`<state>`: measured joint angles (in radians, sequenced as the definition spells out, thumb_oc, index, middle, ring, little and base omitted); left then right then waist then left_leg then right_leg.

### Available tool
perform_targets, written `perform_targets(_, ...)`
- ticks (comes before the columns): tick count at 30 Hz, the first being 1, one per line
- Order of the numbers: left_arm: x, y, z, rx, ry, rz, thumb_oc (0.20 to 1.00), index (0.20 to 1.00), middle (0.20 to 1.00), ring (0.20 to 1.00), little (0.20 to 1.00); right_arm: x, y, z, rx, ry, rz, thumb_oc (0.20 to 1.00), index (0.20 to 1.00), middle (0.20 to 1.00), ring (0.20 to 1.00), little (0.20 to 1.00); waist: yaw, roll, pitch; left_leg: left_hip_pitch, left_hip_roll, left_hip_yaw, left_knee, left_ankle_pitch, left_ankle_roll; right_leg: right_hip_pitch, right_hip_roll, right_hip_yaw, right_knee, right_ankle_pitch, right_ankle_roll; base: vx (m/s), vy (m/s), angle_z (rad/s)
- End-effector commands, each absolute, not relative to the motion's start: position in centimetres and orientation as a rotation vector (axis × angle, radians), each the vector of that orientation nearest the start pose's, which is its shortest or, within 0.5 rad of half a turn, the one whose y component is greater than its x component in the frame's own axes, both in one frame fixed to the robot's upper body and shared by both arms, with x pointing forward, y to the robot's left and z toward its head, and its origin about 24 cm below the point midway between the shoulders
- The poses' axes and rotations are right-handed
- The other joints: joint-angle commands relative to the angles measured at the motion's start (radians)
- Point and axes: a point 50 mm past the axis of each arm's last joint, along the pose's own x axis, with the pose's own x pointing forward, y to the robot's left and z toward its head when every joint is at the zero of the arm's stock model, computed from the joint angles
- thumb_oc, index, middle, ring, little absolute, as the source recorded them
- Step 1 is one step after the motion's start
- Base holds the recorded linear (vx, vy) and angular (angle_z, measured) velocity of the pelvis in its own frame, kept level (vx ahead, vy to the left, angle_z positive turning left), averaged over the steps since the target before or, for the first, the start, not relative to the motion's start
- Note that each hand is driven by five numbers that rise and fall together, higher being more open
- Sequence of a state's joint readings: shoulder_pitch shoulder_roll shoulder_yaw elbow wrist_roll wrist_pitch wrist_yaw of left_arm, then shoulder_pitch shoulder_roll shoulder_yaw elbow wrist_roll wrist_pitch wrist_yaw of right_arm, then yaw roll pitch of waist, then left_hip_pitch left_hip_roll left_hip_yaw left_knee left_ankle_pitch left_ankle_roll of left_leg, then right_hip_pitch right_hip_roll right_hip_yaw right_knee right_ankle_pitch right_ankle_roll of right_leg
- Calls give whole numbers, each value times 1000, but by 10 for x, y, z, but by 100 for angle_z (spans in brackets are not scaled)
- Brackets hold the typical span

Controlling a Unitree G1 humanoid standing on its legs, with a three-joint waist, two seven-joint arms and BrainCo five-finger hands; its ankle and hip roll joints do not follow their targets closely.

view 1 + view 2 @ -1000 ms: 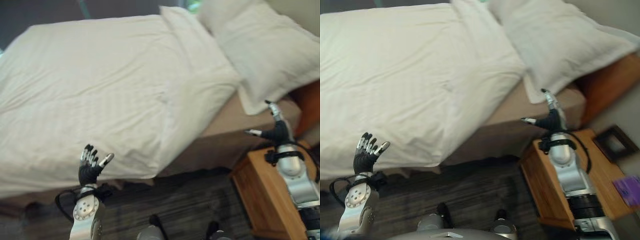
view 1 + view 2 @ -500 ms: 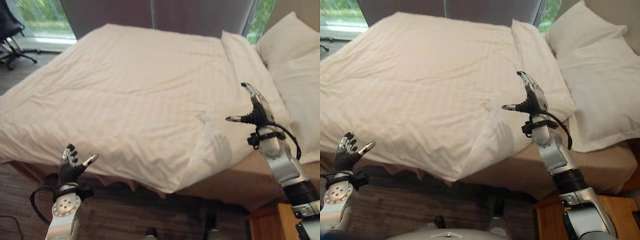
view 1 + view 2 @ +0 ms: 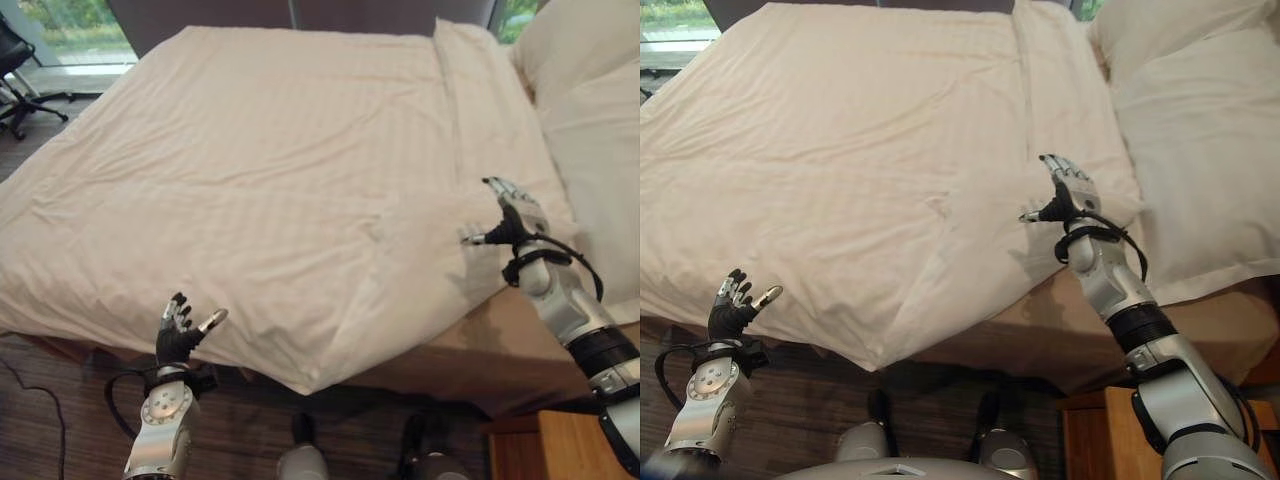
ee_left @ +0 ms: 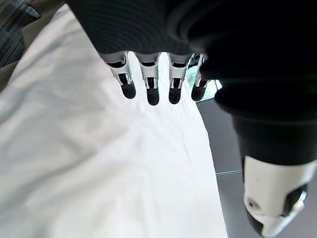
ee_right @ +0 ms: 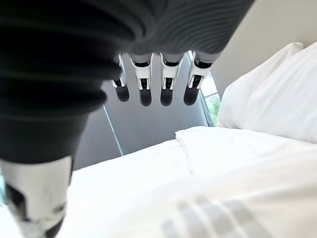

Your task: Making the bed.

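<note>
Both empty, fingers spread: left hand (image 3: 178, 338) before the white striped duvet's (image 3: 270, 180) near edge, right hand (image 3: 1068, 195) above its right corner.

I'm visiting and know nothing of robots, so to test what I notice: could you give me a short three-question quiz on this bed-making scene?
1. True or false: the right hand is gripping the white duvet.
2. Which lies nearest the right hand? A) the pillows B) the office chair C) the wooden nightstand
3. Fill in: the left hand, fingers spread and holding nothing, is raised at the duvet's ______ edge, the one hanging over the side of the bed.

Key
1. False: its fingers are straight and open above the duvet.
2. A
3. near
</note>
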<state>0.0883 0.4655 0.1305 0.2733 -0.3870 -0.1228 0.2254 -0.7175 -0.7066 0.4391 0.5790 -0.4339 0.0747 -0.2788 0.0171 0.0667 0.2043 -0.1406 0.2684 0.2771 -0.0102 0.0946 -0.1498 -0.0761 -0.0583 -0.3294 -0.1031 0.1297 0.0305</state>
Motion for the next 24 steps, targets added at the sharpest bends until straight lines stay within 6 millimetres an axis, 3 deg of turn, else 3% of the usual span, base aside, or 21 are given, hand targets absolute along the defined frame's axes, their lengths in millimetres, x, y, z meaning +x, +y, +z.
perform_targets(1,223,333,62,174,-23,489,1000,1000,1000,1000,1000,386,-217,224,-1330,-398,-274,1000,1000,1000,1000,1000,61,-58,23,77,44,-8,-35,49,-81,4,-134,8,27,-75,119,43,7,7)
perform_targets(5,213,348,65,191,-22,513,1000,1000,1000,1000,1000,395,-220,262,-1412,-430,-333,1000,1000,1000,1000,1000,90,-30,50,30,62,-13,-70,104,-103,-71,-126,17,32,-58,127,-29,9,8)
perform_targets(9,211,352,67,182,-32,526,1000,1000,1000,1000,1000,398,-220,273,-1455,-435,-351,1000,1000,1000,1000,1000,105,-16,63,-25,76,-26,-75,140,-112,-114,-121,12,36,-51,127,-70,-33,16)
perform_targets(10,218,354,67,212,-20,538,1000,1000,1000,1000,1000,404,-208,268,-1458,-438,-326,1000,1000,1000,1000,1000,99,-10,83,-69,86,-31,-75,163,-112,-152,-119,16,39,-45,130,-76,-32,16)
perform_targets(12,231,359,75,206,-43,561,1000,1000,1000,1000,1000,407,-202,265,-1478,-428,-318,1000,1000,1000,1000,1000,104,-4,91,-88,87,-36,-75,172,-112,-172,-117,21,45,-42,130,-79,-29,12)
perform_targets(18,268,359,78,96,-44,615,1000,1000,1000,1000,1000,419,-211,235,-1555,-243,-323,1000,1000,1000,1000,1000,94,13,111,-164,85,-35,-77,204,-112,-257,-126,30,52,-21,143,-74,-15,0)
perform_targets(20,279,355,76,109,-13,584,1000,1000,1000,1000,1000,419,-216,216,-1574,-160,-283,200,200,200,200,200,77,12,112,-151,91,-20,-74,196,-112,-251,-126,43,52,-24,145,-19,-2,-1)
perform_targets(22,279,354,76,108,-14,583,1000,1000,1000,1000,1000,419,-217,216,-1574,-159,-284,200,200,200,200,200,78,12,114,-149,91,-19,-74,196,-112,-250,-125,44,51,-23,145,5,-1,-2)
perform_targets(24,287,349,77,151,0,545,1000,1000,1000,1000,1000,418,-220,209,-1662,-120,-233,200,200,200,200,200,54,9,109,-117,92,-9,-71,181,-112,-226,-125,53,44,-24,145,30,8,-10)
